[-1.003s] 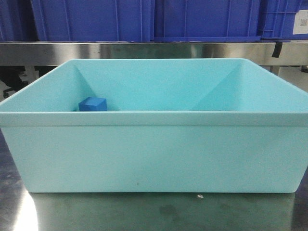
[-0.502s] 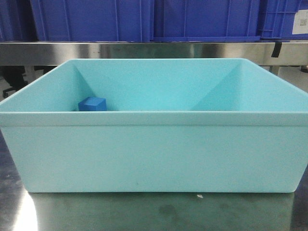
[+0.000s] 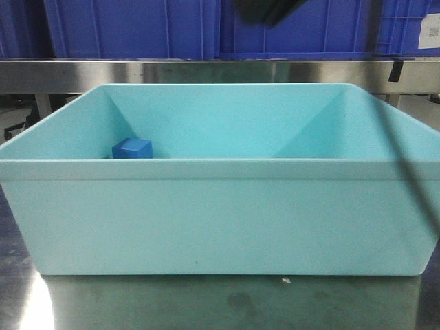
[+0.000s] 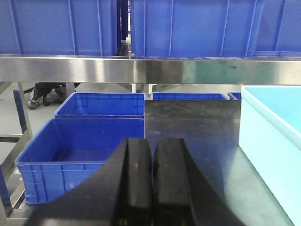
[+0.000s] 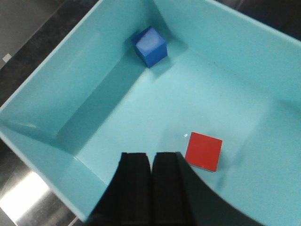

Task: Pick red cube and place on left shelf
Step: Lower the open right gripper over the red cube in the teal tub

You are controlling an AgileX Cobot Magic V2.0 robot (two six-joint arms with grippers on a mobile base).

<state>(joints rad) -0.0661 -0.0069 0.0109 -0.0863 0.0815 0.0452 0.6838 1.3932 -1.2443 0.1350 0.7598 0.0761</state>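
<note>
The red cube lies on the floor of the light-blue bin, seen from above in the right wrist view. My right gripper hovers over the bin, shut and empty, its tips just left of the cube. The front view hides the red cube behind the bin's near wall. My left gripper is shut and empty, held above the dark table left of the bin. The left shelf's steel rail carries royal-blue crates straight ahead of it.
A blue cube sits in a far corner of the bin, also showing in the front view as the blue cube. Open blue crates stand on the floor below the rail. A blurred dark arm part enters at the top of the front view.
A dark blurred arm part has come into the top of the front view, with a dark streak down its right side. The bin and blue cube are where they were.
</note>
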